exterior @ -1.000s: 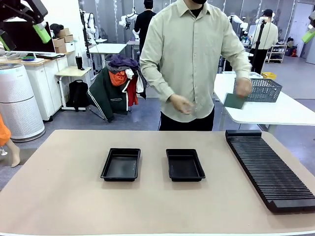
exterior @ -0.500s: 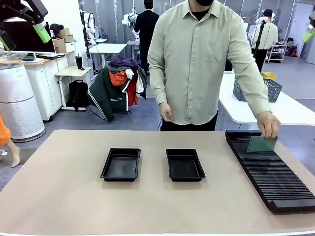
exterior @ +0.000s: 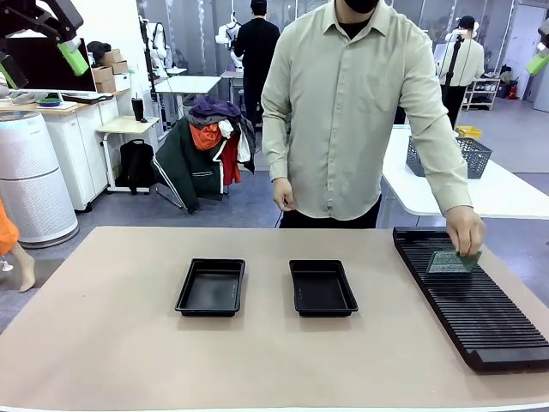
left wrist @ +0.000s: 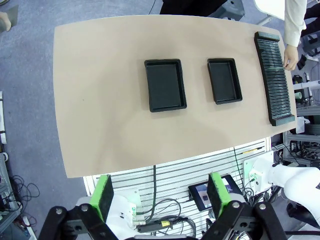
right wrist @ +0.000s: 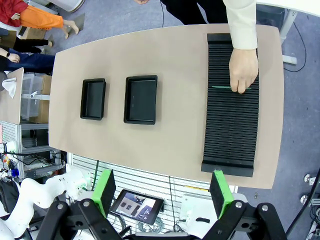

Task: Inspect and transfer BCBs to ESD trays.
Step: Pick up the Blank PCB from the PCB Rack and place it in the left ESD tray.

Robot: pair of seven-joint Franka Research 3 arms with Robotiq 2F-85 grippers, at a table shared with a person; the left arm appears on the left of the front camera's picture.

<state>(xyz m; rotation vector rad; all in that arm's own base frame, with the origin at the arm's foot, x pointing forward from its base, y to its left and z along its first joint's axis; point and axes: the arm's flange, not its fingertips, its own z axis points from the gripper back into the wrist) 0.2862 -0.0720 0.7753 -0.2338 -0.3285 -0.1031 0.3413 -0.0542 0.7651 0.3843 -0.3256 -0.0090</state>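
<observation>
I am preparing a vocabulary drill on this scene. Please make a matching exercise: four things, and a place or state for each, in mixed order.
1 BCB
2 ESD trays
3 rack
4 left gripper

a empty, in the middle of the table
b fingers apart, high over the table
c along the table's right side
d held by the person's hand at the rack

Pairs: 1-d, 2-a, 3-c, 4-b

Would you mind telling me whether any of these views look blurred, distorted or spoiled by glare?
Front view: evenly lit and sharp, only a faint sheen in the black trays. Left wrist view: the wide-angle lens bows the table edges. Right wrist view: same bowing, the person's hand crisp.
</observation>
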